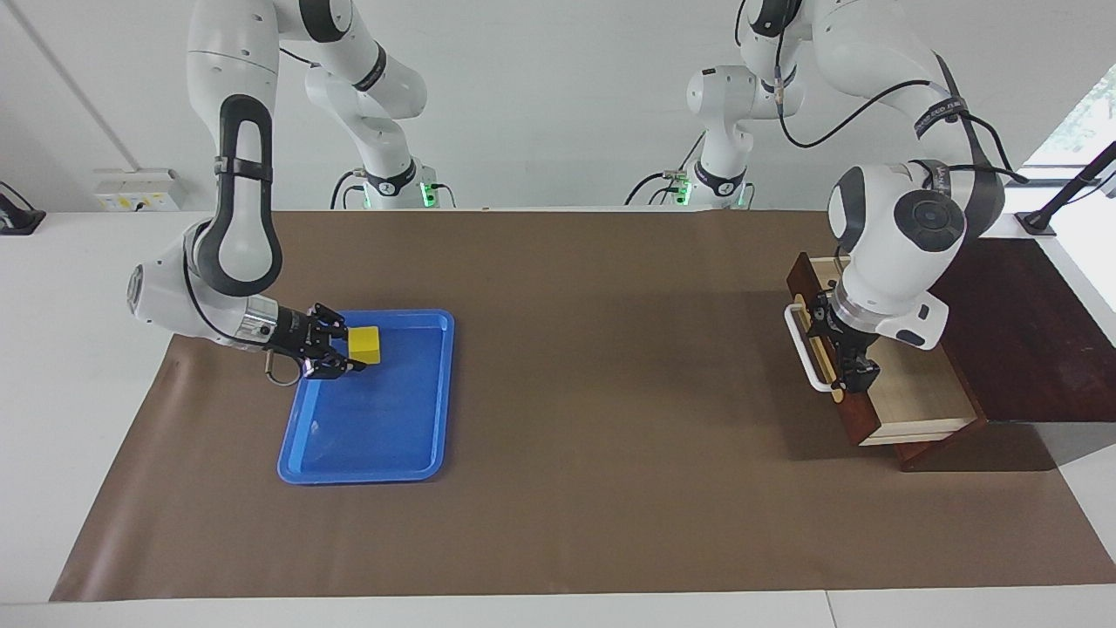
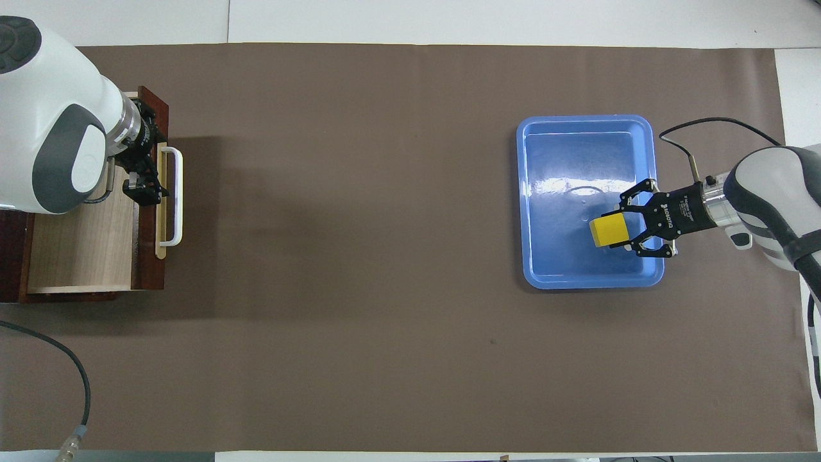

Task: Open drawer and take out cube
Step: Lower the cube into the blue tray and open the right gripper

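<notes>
The drawer stands pulled open at the left arm's end of the table, its pale wood interior showing nothing inside. Its white bar handle faces the table's middle. My left gripper hangs at the drawer's front panel, just inside the handle; it also shows in the overhead view. My right gripper is shut on the yellow cube and holds it low over the blue tray. The overhead view shows the cube between its fingertips.
The blue tray lies at the right arm's end of the brown mat. The dark reddish-brown cabinet holds the drawer at the table's edge. A cable hangs from the left arm, above the mat.
</notes>
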You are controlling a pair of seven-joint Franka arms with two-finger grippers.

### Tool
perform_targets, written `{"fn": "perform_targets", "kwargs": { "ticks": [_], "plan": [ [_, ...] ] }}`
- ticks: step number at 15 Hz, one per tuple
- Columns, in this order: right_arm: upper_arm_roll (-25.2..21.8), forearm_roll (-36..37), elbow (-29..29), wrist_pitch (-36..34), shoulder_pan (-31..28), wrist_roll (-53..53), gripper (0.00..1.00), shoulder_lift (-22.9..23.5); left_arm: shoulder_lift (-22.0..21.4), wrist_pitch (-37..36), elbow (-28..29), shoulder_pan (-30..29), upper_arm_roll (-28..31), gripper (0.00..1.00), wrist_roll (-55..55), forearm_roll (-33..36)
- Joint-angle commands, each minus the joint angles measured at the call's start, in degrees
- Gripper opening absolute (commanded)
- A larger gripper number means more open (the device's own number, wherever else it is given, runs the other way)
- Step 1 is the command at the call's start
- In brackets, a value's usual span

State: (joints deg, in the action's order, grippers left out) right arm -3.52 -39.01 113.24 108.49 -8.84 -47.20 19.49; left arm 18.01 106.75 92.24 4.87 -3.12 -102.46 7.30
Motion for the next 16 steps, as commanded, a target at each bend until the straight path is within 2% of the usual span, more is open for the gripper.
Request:
{"fn": "perform_targets", "kwargs": {
  "ticks": [1,7,16],
  "plan": [
    [0.4,0.6,2.0,2.3,-0.6,-0.7,0.0,-1.7,-1.7,-0.8,1.7,-1.8,-0.3,1.0,2.4,0.8],
    [0.2,0.4,2.7,5.4,-0.8,-6.9,0.0,-1.6,-1.7,-0.2,1.7,-4.6,-0.3,1.0,7.2,0.8],
    [0.3,0.2,5.6,7.7,0.2,-6.7,0.0,-2.3,-1.6,0.6,1.6,-10.7,-0.3,1.0,16.0,0.9]
  ]
}}
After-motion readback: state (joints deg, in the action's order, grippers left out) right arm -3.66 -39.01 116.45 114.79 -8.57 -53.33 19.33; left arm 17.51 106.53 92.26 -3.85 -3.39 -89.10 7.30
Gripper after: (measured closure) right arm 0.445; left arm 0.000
